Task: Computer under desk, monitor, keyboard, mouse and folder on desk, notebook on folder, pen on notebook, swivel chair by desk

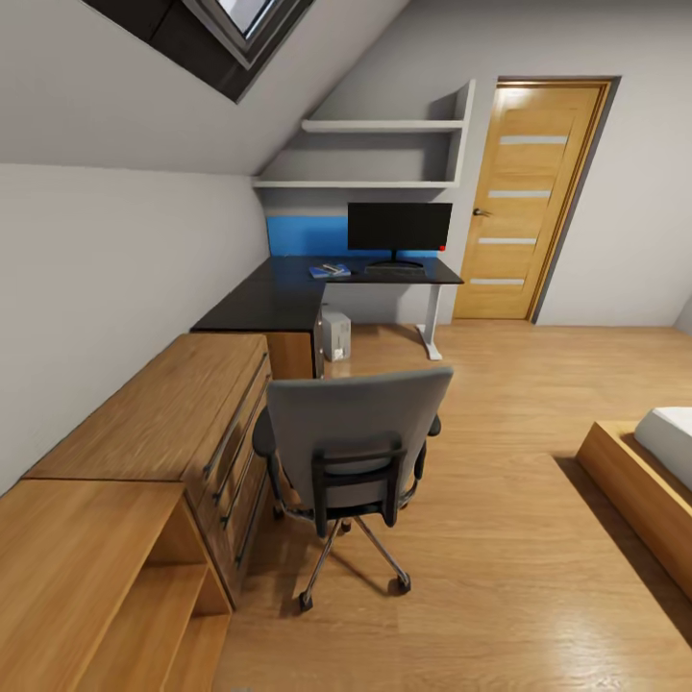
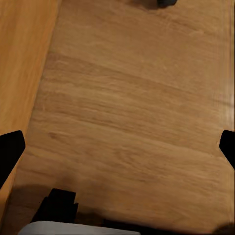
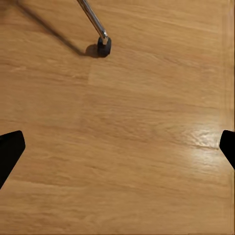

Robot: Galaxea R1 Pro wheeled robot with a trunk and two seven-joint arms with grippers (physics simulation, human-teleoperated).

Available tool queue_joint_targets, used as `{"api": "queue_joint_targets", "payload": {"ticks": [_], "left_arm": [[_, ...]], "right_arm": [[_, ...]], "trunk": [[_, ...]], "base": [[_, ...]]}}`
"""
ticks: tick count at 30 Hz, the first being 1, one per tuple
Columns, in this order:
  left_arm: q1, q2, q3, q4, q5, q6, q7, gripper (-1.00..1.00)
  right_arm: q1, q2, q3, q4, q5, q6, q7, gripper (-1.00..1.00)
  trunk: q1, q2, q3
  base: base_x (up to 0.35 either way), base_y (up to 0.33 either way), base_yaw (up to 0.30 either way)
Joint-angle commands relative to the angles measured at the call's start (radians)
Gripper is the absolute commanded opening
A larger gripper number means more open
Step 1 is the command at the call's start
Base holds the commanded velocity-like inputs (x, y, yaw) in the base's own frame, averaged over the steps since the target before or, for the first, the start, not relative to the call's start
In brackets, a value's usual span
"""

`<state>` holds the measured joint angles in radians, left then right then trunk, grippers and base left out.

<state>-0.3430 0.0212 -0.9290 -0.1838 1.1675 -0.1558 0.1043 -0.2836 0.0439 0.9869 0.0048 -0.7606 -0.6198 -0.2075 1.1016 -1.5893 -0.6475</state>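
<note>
Swivel chair (image 1: pixel 353 452) facing desk (image 1: pixel 288 293)

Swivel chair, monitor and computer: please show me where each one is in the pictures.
swivel chair (image 1: pixel 358 431): head view, on the grey backrest.
monitor (image 1: pixel 399 226): head view, middle of the black screen.
computer (image 1: pixel 335 335): head view, on the pale case's front face.

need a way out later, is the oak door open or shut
Shut: the door sits flush in its frame, with no gap and nothing visible beyond it.
</note>
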Motion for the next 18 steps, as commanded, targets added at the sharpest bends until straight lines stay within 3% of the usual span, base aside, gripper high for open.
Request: {"api": "queue_joint_targets", "payload": {"ticks": [1, 3, 8, 18], "left_arm": [[-0.015, 0.001, -0.008, -0.003, 0.011, 0.009, 0.008, 1.0], [-0.038, 0.002, -0.008, -0.003, 0.016, 0.024, 0.008, 1.0], [-0.132, -0.001, -0.008, -0.003, 0.025, 0.067, 0.023, 1.0], [-0.205, -0.003, -0.008, -0.005, 0.026, 0.137, 0.035, 1.0]], "right_arm": [[-0.004, -0.001, 0.009, 0.0, 0.0, 0.0, -0.015, 1.0], [-0.015, -0.004, 0.009, -0.001, 0.0, 0.0, -0.029, 1.0], [-0.107, -0.028, 0.009, -0.003, 0.0, 0.007, -0.07, 1.0], [-0.206, -0.035, 0.009, -0.005, -0.001, 0.009, -0.075, 1.0]], "trunk": [[0.004, -0.008, -0.004], [0.012, -0.022, -0.011], [0.031, -0.057, -0.026], [0.069, -0.127, -0.058]], "base": [[0.0, 0.0, 0.0], [0.0, 0.0, 0.0], [0.0, 0.0, 0.0], [0.0, 0.0, 0.0]]}}
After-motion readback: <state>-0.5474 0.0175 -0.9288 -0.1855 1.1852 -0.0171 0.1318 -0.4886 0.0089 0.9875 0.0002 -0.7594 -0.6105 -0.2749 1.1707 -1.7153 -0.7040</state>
